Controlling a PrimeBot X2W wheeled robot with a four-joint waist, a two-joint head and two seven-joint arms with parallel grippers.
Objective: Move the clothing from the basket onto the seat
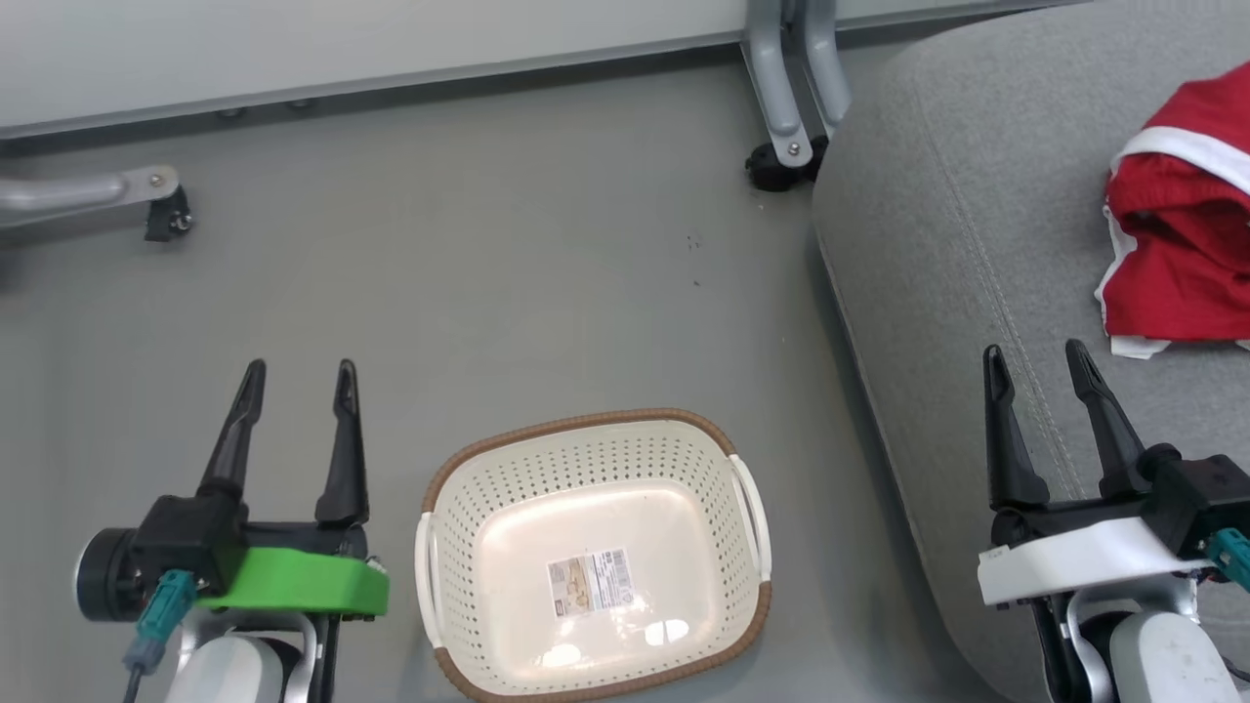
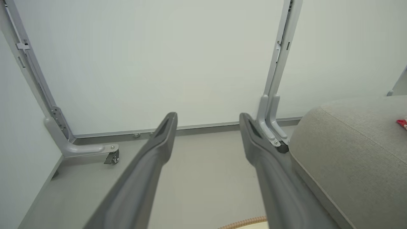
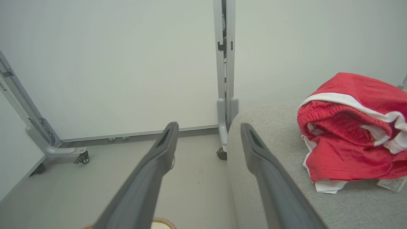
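At the near left, the left end effector hangs over the grey floor, released, its two dark fingers spread with only air between them. Just to its right the basket stands on the floor, a sticker showing on its bottom. Further right lies the seat, near the basket. The right end effector hovers over the seat's near part, likewise released. The clothing lies bunched on the seat at the far right, well apart from the basket.
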